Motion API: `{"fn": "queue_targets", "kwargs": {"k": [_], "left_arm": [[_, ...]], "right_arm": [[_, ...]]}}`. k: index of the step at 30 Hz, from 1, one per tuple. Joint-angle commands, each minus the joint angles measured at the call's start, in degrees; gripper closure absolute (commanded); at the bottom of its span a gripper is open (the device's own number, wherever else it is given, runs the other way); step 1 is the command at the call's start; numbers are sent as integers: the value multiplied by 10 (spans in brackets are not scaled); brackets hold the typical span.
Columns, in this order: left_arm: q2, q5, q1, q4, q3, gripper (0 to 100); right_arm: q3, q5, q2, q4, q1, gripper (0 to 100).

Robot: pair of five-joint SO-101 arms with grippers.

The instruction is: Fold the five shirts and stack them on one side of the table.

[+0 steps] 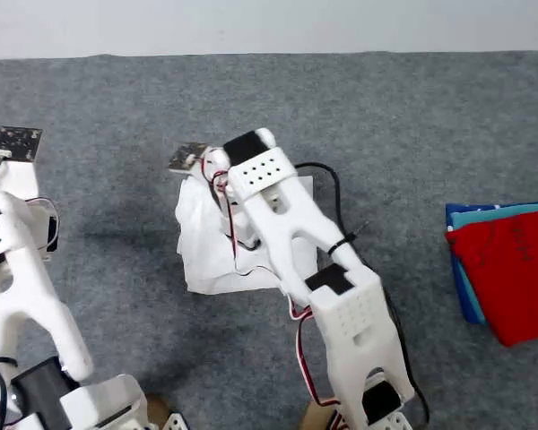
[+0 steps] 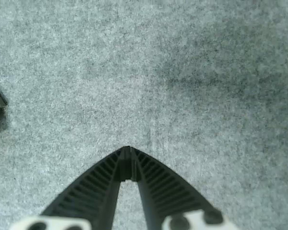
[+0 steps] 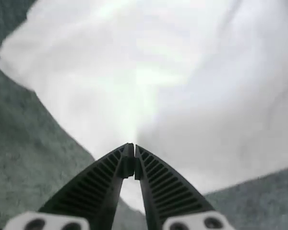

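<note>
A white shirt (image 1: 206, 255) lies folded into a rough square on the grey carpet at the middle of the table. In the right wrist view the white shirt (image 3: 192, 86) spreads behind my right gripper (image 3: 130, 146), which is shut with nothing in it, above the cloth. From above, the right gripper (image 1: 212, 172) sits over the shirt's middle. My left gripper (image 2: 129, 150) is shut with nothing in it, over bare carpet at the table's left side. A folded stack at the right edge has a red shirt (image 1: 516, 269) on top, over a teal shirt (image 1: 484, 217) and a blue shirt (image 1: 466, 300).
The right arm (image 1: 341, 305) stretches from the near edge across the white shirt's right side. The left arm (image 1: 22, 287) stands along the left edge. Grey carpet (image 1: 403, 125) covers the table, with open room between the white shirt and the stack.
</note>
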Motion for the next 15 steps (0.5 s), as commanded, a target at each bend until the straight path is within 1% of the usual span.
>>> {"fn": "queue_targets", "kwargs": {"k": [1,7,10,15], "left_arm": [[-24,-5,1,-11,-5,997],[-20,-5,4,-23,-5,997],[-19,-5,4,-23,-5,997],[-19,-5,4,-23,-5,997]], "right_arm": [[37,1,-70,24,22,990],[140,-1,-95,23,23,990],[186,-11,-93,22,2,990],[200,-18,-98,16,-10,990]]}}
